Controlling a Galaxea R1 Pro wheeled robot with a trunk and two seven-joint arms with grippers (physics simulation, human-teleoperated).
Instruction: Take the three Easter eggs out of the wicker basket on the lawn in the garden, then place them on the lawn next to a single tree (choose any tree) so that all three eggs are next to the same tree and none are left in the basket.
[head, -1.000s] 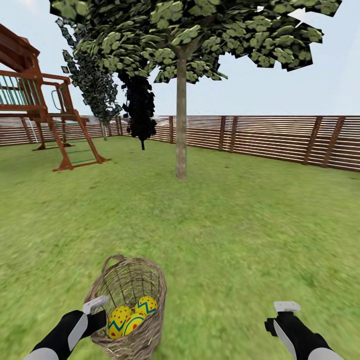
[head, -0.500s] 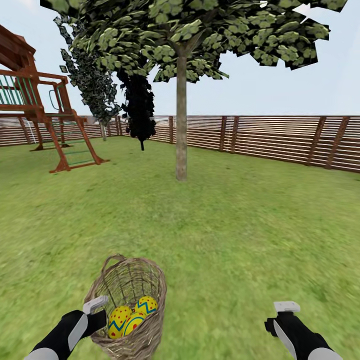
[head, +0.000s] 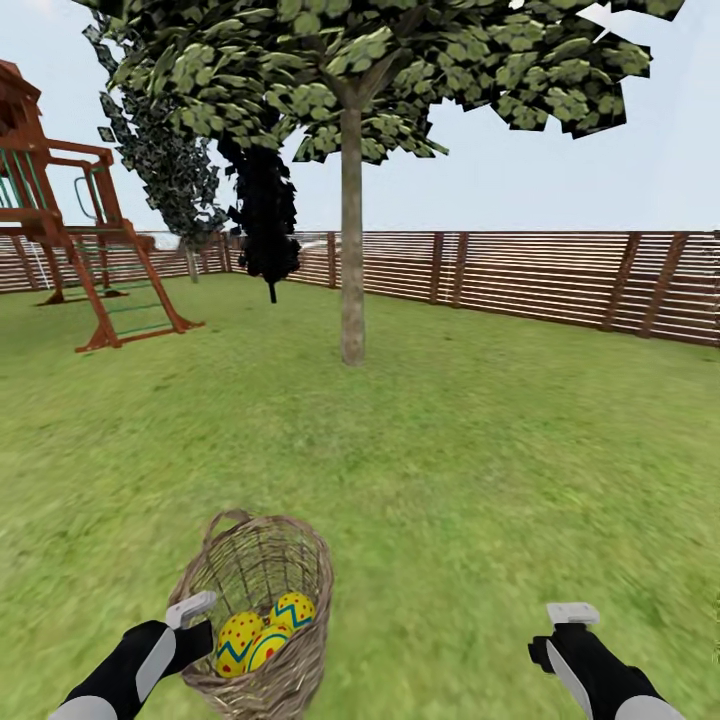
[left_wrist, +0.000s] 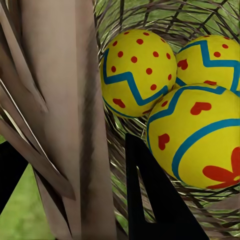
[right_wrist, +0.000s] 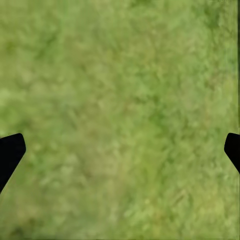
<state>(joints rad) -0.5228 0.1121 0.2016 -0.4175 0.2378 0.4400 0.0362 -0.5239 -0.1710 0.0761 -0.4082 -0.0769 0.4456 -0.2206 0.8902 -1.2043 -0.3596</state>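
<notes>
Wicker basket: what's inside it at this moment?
Inside the wicker basket lie the three Easter eggs, yellow with blue zigzags and red marks, touching one another. Their undersides and the basket floor are covered by the eggs.

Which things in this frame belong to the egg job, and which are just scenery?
Job:
- three yellow eggs with blue zigzags and red dots
- brown woven wicker basket, held at the rim by the left gripper
- grey-trunked, green-leaved tree
- green lawn

Scenery:
- wooden playset
- brown slat fence
- black-leaved tree
</notes>
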